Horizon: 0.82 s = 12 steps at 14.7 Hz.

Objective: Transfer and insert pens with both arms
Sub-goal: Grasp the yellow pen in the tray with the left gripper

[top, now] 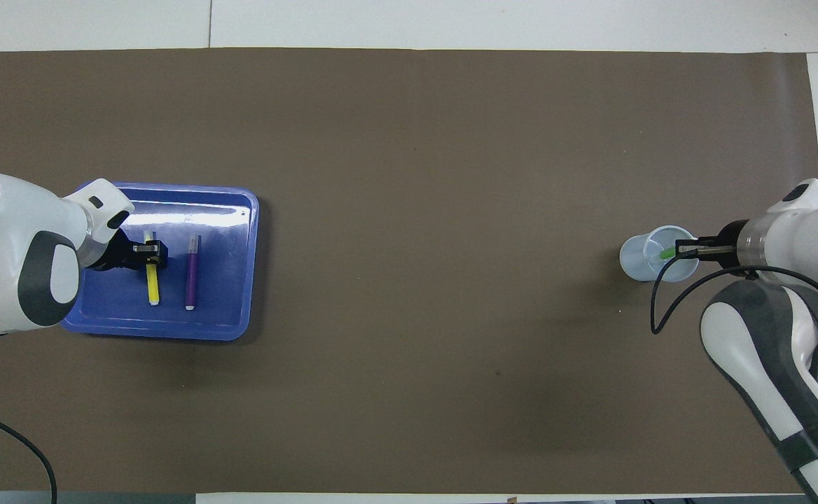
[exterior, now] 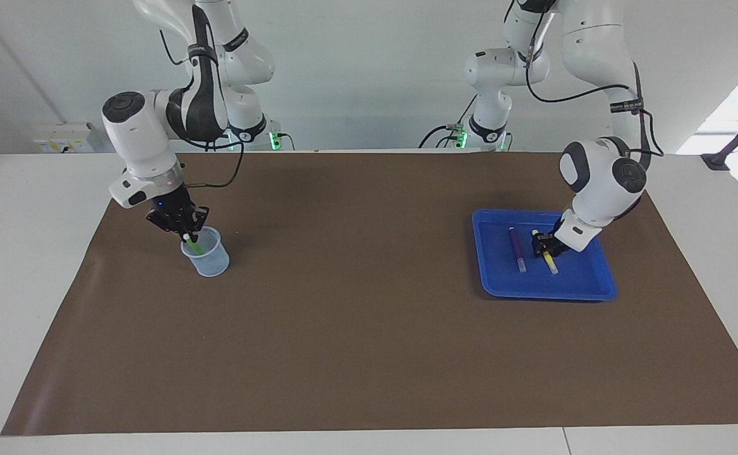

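On my facing feed, the right gripper [exterior: 187, 235] sits at left centre over the clear cup [exterior: 206, 252], clamped on the green pen [exterior: 193, 244], whose lower end dips inside the cup; I can't tell whether it touches the bottom. On the overhead feed that pen [top: 667, 253] shows as a green stub at the cup's [top: 643, 260] rim, right of frame. The left gripper [exterior: 544, 246] is down in the blue tray [exterior: 587, 287], right of centre, its fingers closing around the yellow pen [exterior: 551, 263] near its upper end. The purple pen [exterior: 516, 249] lies just beside, flat in the tray and untouched.
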Each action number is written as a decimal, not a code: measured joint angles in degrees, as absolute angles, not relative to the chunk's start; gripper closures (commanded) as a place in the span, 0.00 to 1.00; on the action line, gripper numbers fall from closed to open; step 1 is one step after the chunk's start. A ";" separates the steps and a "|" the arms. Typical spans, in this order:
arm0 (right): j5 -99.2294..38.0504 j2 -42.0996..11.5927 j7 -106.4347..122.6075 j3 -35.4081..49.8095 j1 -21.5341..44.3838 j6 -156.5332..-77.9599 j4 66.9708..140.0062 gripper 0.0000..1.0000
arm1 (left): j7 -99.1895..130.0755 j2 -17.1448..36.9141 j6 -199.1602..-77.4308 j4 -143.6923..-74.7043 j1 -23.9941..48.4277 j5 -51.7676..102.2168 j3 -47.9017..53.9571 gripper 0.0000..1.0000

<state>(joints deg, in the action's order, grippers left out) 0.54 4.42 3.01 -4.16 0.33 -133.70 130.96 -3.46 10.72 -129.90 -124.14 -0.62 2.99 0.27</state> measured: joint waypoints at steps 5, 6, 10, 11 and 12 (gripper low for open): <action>3.03 4.42 3.01 -4.16 0.33 -133.73 130.98 1.00 | -3.46 10.70 -130.43 -124.14 -0.66 2.91 0.21 1.00; 3.15 4.42 3.01 -4.16 0.33 -133.73 130.98 1.00 | -3.46 10.70 -130.48 -124.14 -0.66 2.91 0.21 1.00; 3.33 4.42 3.01 -4.16 0.33 -133.73 131.00 0.49 | -3.46 10.70 -130.63 -124.13 -0.73 2.91 0.22 1.00; 3.34 4.42 3.01 -4.16 0.33 -133.73 131.00 0.42 | -3.46 10.70 -130.63 -124.08 -0.95 2.91 0.21 1.00; 3.34 4.42 3.01 -4.16 0.33 -133.73 131.00 0.38 | -3.46 10.70 -130.58 -123.89 -1.19 2.91 0.20 1.00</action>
